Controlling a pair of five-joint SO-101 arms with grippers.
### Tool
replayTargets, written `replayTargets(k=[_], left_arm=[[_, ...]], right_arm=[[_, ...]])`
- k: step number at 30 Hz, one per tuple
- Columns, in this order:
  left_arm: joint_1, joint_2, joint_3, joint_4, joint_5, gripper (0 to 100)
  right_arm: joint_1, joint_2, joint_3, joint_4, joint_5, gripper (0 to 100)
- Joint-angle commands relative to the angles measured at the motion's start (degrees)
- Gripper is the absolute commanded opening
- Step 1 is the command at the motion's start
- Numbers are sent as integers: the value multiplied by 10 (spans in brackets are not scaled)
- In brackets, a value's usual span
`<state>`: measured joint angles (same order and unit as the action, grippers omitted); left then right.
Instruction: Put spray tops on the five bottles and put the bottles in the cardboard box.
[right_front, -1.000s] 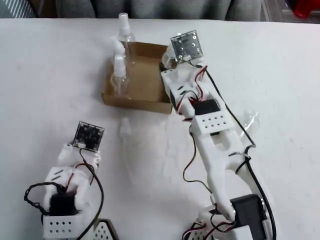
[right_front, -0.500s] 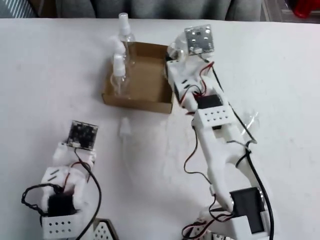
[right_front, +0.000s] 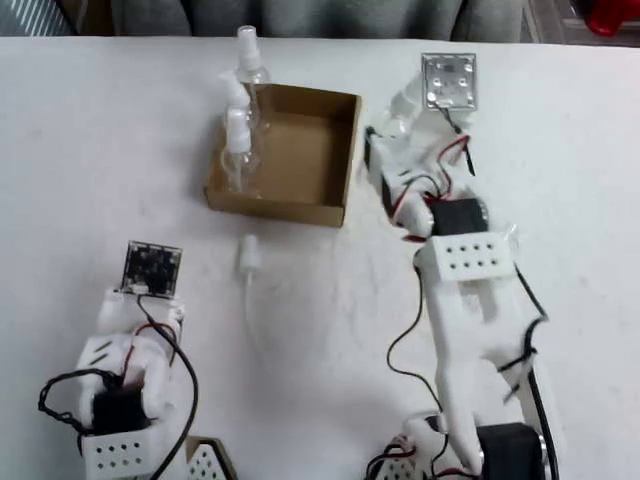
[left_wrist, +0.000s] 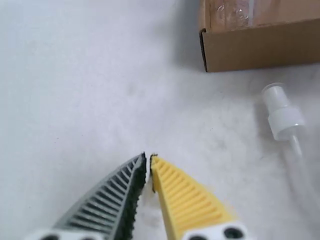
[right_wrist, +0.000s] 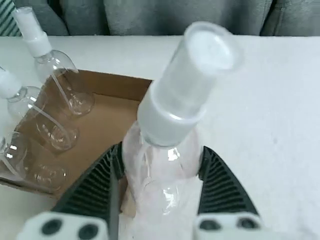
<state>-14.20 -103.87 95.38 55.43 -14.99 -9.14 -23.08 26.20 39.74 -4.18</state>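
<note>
While gripping a topped bottle (right_wrist: 167, 160) in the right fingers (right_wrist: 95, 187), hovered just right of the box (right_front: 300, 208); held left fingers (left_wrist: 187, 197) shut, empty, loose top (left_wrist: 282, 117) ahead

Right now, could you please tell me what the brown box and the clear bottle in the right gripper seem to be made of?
The brown open-topped box: matte cardboard, judging by its raw folded corner. The clear round bottle in the right gripper: glossy and see-through, probably plastic, possibly glass.
</note>
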Motion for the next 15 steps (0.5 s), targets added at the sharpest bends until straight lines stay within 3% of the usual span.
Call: replayTargets(k=[1,5,9,15], left_arm=[[-13,-4,-56,15,8,20],[-14,41,-121,44,7,20],[-14,182,-255,67,8,20],[-13,388,-460,97,8,24]], right_arm=[[31,-36,-33,41,-3,15],[70,-56,-33,125,41,18],[115,-77,-33,189,116,19],[178,-93,-27,230,122,20]])
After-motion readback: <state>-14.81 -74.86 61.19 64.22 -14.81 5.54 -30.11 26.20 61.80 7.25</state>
